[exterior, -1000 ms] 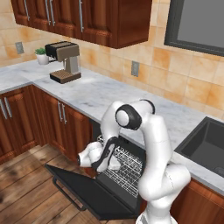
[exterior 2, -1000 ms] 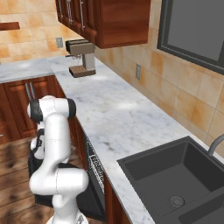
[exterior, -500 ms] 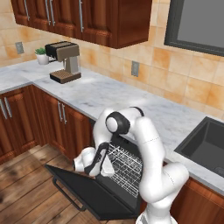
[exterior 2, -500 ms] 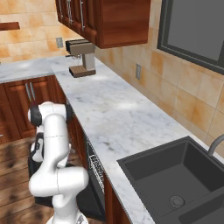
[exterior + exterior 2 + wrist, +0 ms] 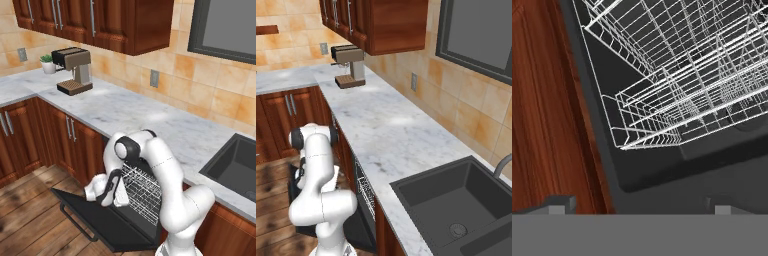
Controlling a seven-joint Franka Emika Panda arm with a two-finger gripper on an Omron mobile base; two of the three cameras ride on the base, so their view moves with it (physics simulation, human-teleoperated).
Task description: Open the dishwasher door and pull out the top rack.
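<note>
gripper (image 5: 107,192) is hanging low over the partly open dishwasher door (image 5: 95,222), right in front of the open machine. in the hand view the two fingertips (image 5: 559,204) sit far apart at the bottom corners, so it's spread wide with nothing between them.

the dishwasher door is only partway open, slanting up from its hinge, with its long black bar handle (image 5: 77,224) along the front edge. in the hand view the door's dark inner face (image 5: 662,175) runs under the racks.

behind the gripper is the wire top rack (image 5: 142,182), in the dishwasher's opening under the marble counter (image 5: 150,120). hand view shows white wire baskets stacked, with the top rack (image 5: 677,30) as the upper one.

farther back on the counter there's a coffee machine (image 5: 74,71) and a little potted plant (image 5: 48,64) in the corner, with a dark sink (image 5: 456,200) off to the right.
</note>
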